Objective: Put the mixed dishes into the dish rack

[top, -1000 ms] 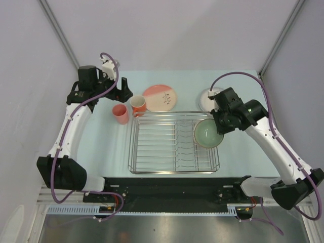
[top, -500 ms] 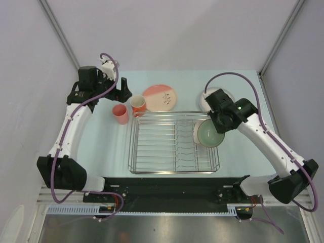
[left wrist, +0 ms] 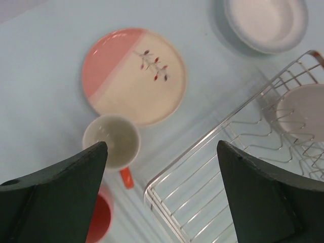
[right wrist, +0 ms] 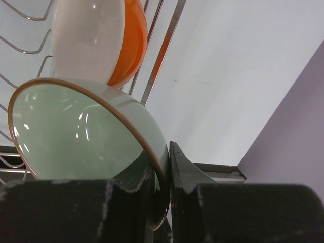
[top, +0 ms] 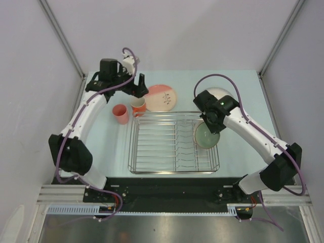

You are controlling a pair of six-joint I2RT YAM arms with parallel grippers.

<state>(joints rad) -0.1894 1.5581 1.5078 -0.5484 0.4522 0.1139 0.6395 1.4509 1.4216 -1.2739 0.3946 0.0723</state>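
Pale blue surface [top: 243,96], grey-walled booth. Left claw [top: 140,85]: wide, empty, newly swung inward over orange ceramic mug with white inside [top: 138,105]. Right claw [right wrist: 161,167]: clamped on pale green ceramic bowl [right wrist: 76,131] rim, shifted leftward. Bowl tilted at right end of silver wire dish rack [top: 157,147], beside orange bowl [right wrist: 132,45]. Release probably next.

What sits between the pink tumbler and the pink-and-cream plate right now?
The orange mug stands upright between the pink tumbler and the pink-and-cream plate. Nothing else lies in that stretch. Both the top external and left wrist views show it.
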